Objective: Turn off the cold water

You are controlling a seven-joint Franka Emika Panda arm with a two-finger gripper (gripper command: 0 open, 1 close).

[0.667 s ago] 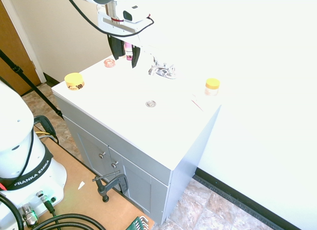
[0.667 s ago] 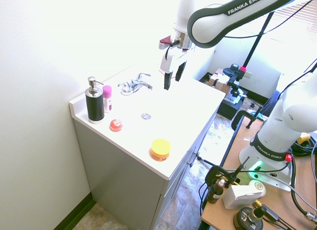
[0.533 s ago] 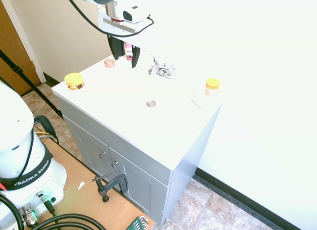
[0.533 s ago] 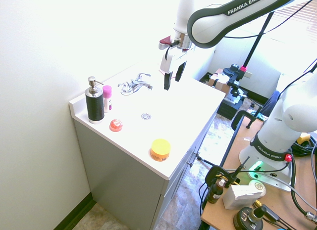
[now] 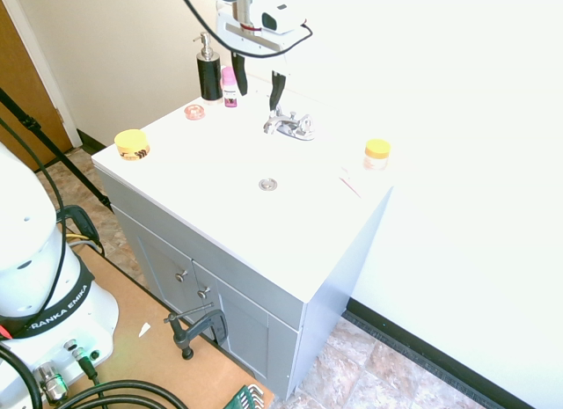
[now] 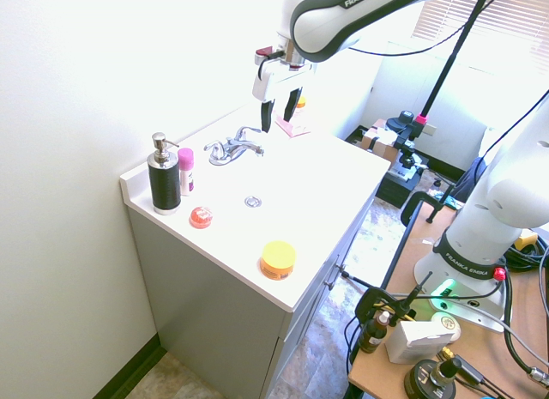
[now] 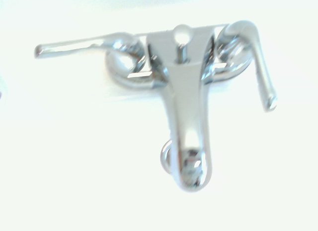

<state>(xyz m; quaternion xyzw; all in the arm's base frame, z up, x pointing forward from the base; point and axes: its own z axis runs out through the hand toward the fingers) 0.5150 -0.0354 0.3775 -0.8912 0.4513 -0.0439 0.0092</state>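
Gripper (image 5: 257,82) hangs above the chrome faucet (image 5: 288,125), fingers spread wide, holding nothing, not touching it. Faucet sits at the vanity top's (image 5: 211,171) back edge, directly below gripper, two lever handles.

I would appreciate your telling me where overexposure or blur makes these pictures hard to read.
First exterior view: the countertop and wall are blown out to white, so the basin's edges vanish; only the drain marks it. Second exterior view: the same washout, with bright window glare behind the hand. Wrist view: the faucet is soft, its chrome fading into the white surface.
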